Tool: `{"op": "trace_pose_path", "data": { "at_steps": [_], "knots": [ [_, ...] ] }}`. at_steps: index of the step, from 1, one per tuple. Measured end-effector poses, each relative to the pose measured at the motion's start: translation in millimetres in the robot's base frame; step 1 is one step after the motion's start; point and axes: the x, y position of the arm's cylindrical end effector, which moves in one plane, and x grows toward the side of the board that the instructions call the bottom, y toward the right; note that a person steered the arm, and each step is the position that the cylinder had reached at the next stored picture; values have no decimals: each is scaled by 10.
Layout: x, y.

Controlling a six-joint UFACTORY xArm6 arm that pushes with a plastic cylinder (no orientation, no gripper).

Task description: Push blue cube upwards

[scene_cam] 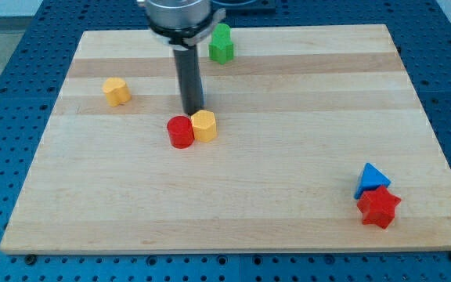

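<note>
The only blue block in full view is a triangle-like one (pixel 372 179) near the view's bottom right, touching a red star block (pixel 379 207) just below it. The blue cube is mostly hidden behind the rod, its edge showing just right of it. My tip (pixel 192 112) stands left of the board's middle, just above a red cylinder (pixel 181 131) and a yellow hexagonal block (pixel 203 125) that touch each other. The tip is far to the left of the blue triangle-like block.
A yellow block (pixel 117 91) lies at the left. A green block (pixel 221 44) stands near the top edge, right of the rod. The wooden board (pixel 288 141) lies on a blue perforated table (pixel 6 78).
</note>
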Motion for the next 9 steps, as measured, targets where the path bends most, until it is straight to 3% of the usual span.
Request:
{"op": "trace_pose_path", "data": {
  "at_steps": [1,2,4,5,7,8,9],
  "knots": [
    [13,-435],
    [-113,-475],
    [-134,509],
    [-262,639],
    [-257,-85],
    [-465,17],
    [-465,508]
  ]
}}
